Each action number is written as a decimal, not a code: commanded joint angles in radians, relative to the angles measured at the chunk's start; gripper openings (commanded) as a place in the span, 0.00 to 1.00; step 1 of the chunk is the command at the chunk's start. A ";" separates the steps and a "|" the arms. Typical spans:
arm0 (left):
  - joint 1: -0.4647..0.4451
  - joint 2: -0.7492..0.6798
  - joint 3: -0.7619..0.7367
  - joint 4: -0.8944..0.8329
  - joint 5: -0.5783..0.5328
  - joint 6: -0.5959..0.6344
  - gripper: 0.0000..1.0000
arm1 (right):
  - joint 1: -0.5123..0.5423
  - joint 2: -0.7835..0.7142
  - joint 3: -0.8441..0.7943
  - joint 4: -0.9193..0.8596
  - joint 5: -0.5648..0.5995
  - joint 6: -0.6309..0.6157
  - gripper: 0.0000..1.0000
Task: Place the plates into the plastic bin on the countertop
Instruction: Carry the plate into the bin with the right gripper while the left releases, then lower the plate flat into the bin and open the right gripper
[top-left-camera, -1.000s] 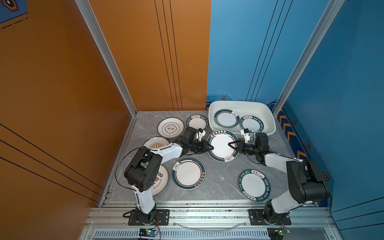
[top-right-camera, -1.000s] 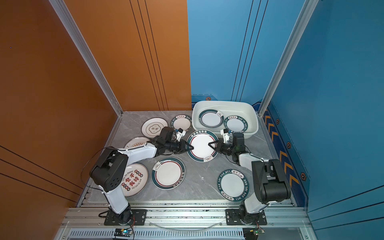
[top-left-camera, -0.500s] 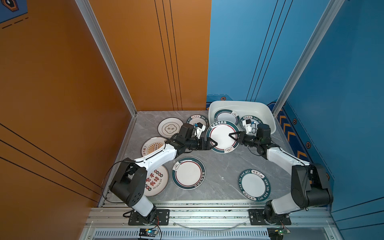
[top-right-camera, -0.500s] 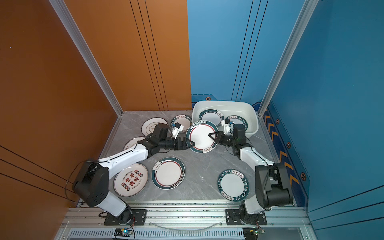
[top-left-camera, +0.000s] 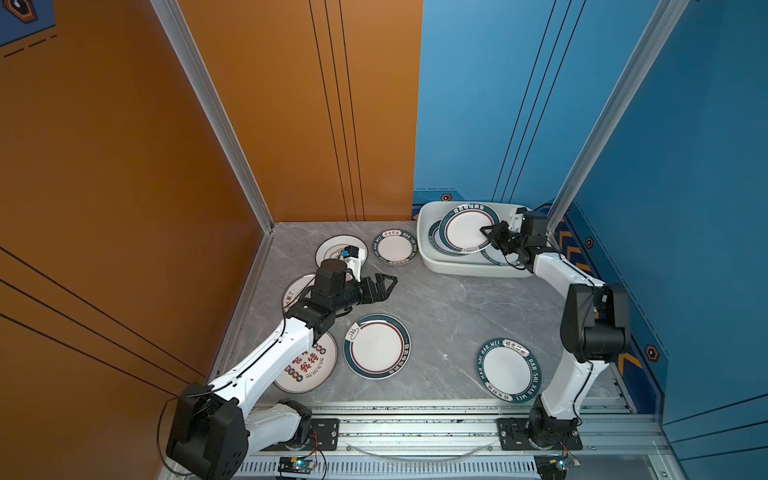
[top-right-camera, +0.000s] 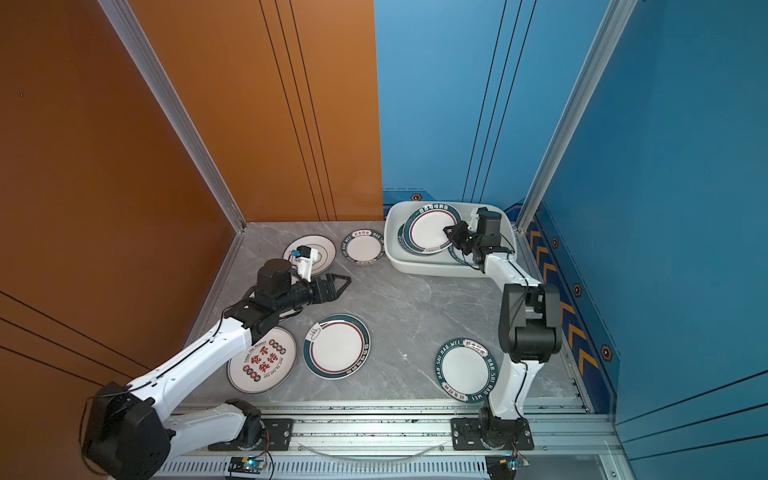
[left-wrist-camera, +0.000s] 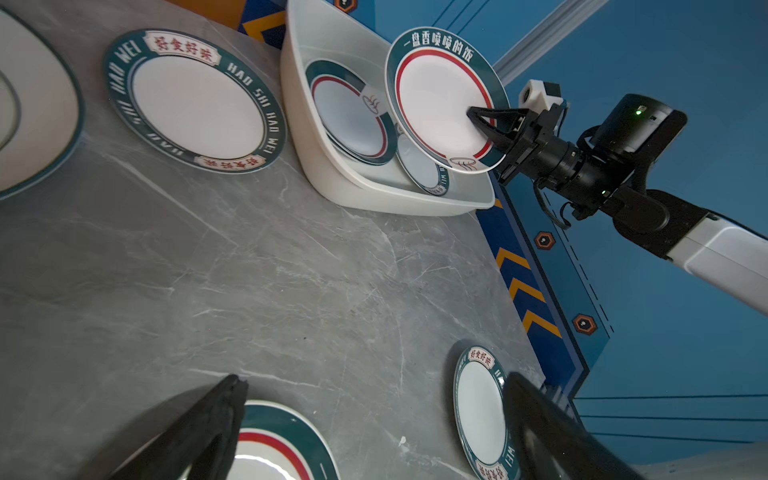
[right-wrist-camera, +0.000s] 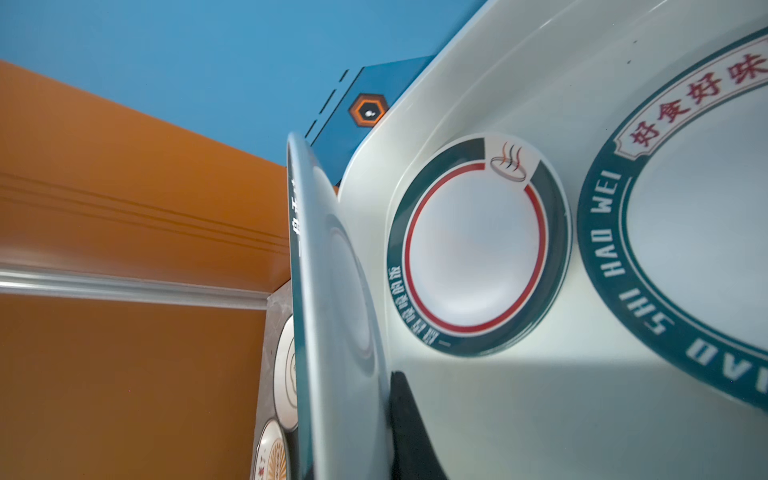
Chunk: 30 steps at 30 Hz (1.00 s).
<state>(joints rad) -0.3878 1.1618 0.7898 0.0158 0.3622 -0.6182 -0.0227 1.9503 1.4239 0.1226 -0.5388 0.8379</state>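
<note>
Gripping the large red-lined plate by its edge with the right gripper, jaws pinched nearly together across the thin rim, held tilted above the plastic bin and not yet laid down. Beneath it in the bin, lying flat and side by side: a smaller red-lined plate and a lettered plate. Probably stiff, glossy and slick (ceramic or melamine, impossible to say which), so liable to pivot or slip in a single-edge pinch; best taken across the raised rim, as here, then lowered gently rather than dropped, for fear of chipping against the two below. Hovering over the countertop with the left gripper spread wide and empty. Waiting on that grey veined surface: a green-rimmed plate just beside a cream plate with red characters, a big lettered plate near the right arm's base, a small lettered plate just beside the bin, a ringed cream plate and a sunburst plate, both partly hidden by the left arm. Hard, smooth and level, offering little purchase under a flat-lying rim. Boxed in by orange panels to the left and behind, blue panels to the right, an aluminium rail in front; bin tucked into the far right corner, with scant room behind.
</note>
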 joint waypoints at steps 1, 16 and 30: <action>0.027 -0.070 -0.066 0.085 0.025 0.005 0.98 | 0.003 0.088 0.114 -0.001 0.039 0.072 0.00; 0.046 -0.129 -0.087 -0.042 -0.083 0.120 0.98 | 0.052 0.386 0.366 -0.083 0.086 0.117 0.00; 0.063 -0.120 -0.109 -0.008 -0.042 0.108 0.98 | 0.070 0.487 0.453 -0.123 0.086 0.154 0.00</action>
<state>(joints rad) -0.3328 1.0492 0.6849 0.0044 0.3061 -0.5228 0.0284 2.4138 1.8473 0.0181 -0.4656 0.9749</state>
